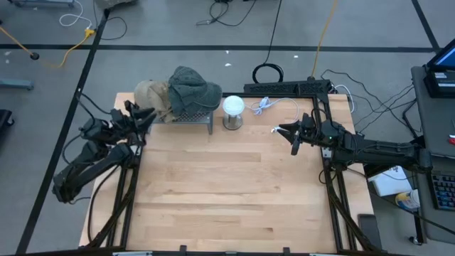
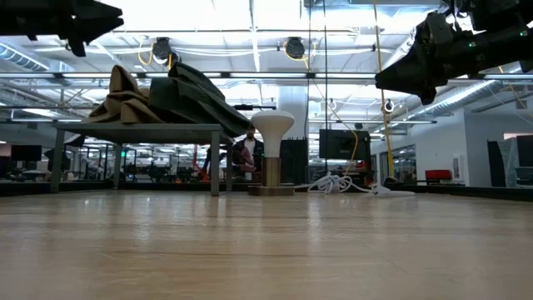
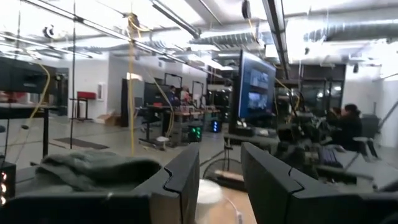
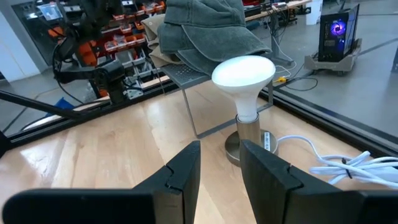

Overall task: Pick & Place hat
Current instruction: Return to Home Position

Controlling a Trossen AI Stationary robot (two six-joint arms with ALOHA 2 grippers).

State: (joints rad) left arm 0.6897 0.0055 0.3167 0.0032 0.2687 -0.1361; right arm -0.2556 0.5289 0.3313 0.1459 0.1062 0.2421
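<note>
Fingers [image 3: 181,179] of left gripper [image 1: 147,114] and right gripper [image 1: 286,136]: slightly parted, empty. Left one raised just beside shelf [image 1: 193,116]; right one raised near lamp [image 1: 233,107]. Dark caps [image 1: 193,90] stacked on shelf, touching tan caps [image 1: 150,94].

shelf [image 1: 190,114], lamp [image 1: 233,107], cable [image 1: 267,105] block the far edge; tabletop [image 1: 227,185] open.

The left arm [image 1: 92,160] is folded at the left edge of the table [image 1: 227,192], with its forearm angled toward the far side. The left gripper [image 1: 148,114] is held level, well above the surface, and its fingers [image 3: 183,180] are parted by a narrow gap. The right arm [image 1: 377,151] reaches in from the right edge, nearly level and pointing left. The right gripper [image 1: 287,139] is raised and tilted slightly downward, its fingers [image 4: 180,177] also narrowly parted.
</note>
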